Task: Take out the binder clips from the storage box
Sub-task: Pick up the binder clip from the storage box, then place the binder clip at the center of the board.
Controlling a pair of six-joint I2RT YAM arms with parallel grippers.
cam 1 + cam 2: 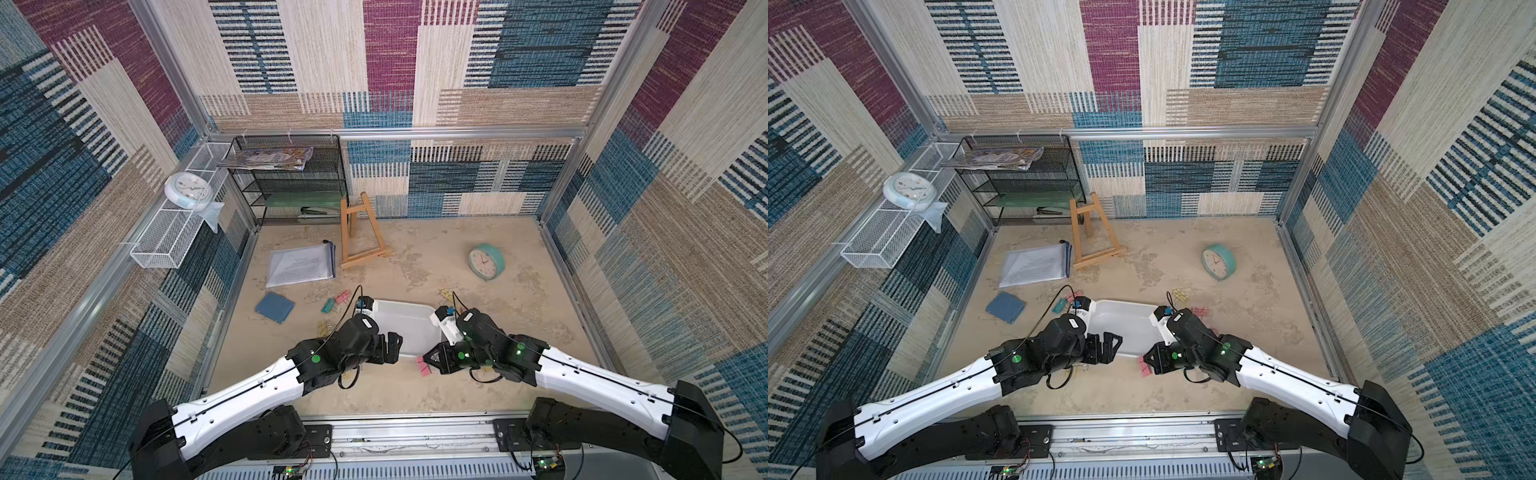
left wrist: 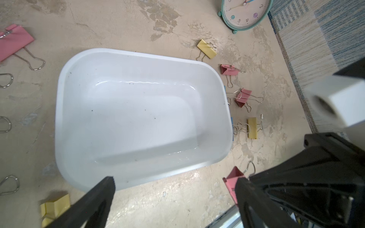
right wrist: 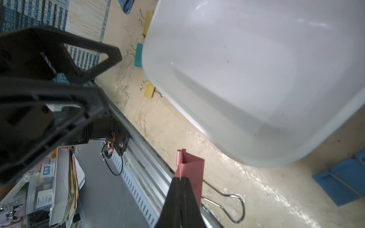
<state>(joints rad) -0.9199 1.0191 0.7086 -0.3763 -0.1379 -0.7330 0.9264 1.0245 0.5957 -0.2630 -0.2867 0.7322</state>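
table (image 1: pixel 374 386): sandy top, and the near edge meets a slotted metal rail (image 3: pixel 142 156). A clip let go close to that edge could skid into the rail gap.
box (image 2: pixel 138 110): mid-table between the 2 arms, inside bare, 0 clips in it. It looks light and shallow, so I'd expect a knock on the rim to slide or tip it.
left gripper (image 1: pixel 392 347): jaws spread wide, holding nothing, hovering over the box's near rim. Risk: if it drops straight down, a finger lands on the rim and shoves the box.
right gripper (image 3: pixel 179 182): jaws closed tight, tips pinching the rolled lip of 1 pink clip (image 3: pixel 192 173) just off the box's near corner. The bite is thin. The clip could twist out, or spring away on release, and the rail is near.
spacing: the 2 grippers are near each other at the near rim. An inward swing by either risks a clash.
clips (image 2: pixel 244 96): all outside, scattered on the table at both sides of the box. Pink and yellow are to its right. A teal clip (image 3: pixel 138 55) and yellow ones sit just beside its left wall.
blue clips (image 2: pixel 231 126): 2 slivers partly hidden by the right rim, and I can't tell if they touch the wall. Any box shift that way likely drags them.
task: looks done bar setting the pink clip down.
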